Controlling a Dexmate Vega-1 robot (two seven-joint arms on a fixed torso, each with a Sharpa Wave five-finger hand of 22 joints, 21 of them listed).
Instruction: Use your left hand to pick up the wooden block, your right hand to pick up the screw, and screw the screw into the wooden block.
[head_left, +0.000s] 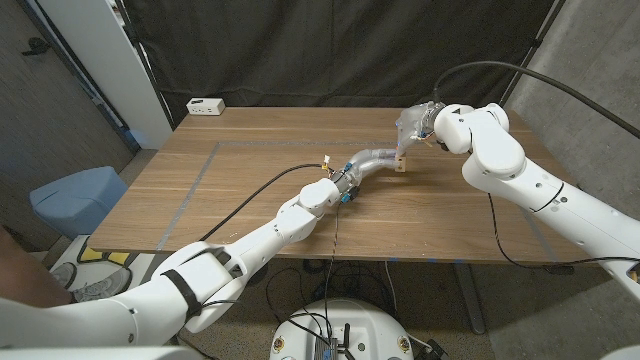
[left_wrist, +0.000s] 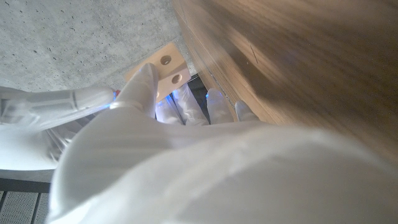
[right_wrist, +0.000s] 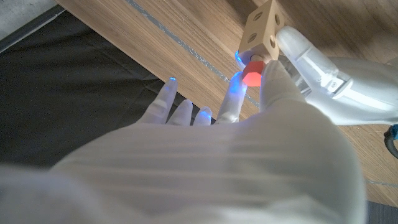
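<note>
Pale, matt bare wood shows on the wooden block (right_wrist: 262, 28) at the fingertips of the left hand (right_wrist: 305, 53), whose smooth, translucent white covering looks like glossy plastic.

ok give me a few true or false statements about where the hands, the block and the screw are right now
1. The left hand holds the wooden block. True.
2. The wooden block lies alone at the table's near edge. False: it is up in the left hand, toward the far right part of the wooden table.
3. The right hand is closing on a screw with a red head right against the block. True.
4. A white power strip sits at the table's far left corner. True.
5. The block's visible faces are plain, without holes. False: holes show on its faces in both wrist views.
</note>
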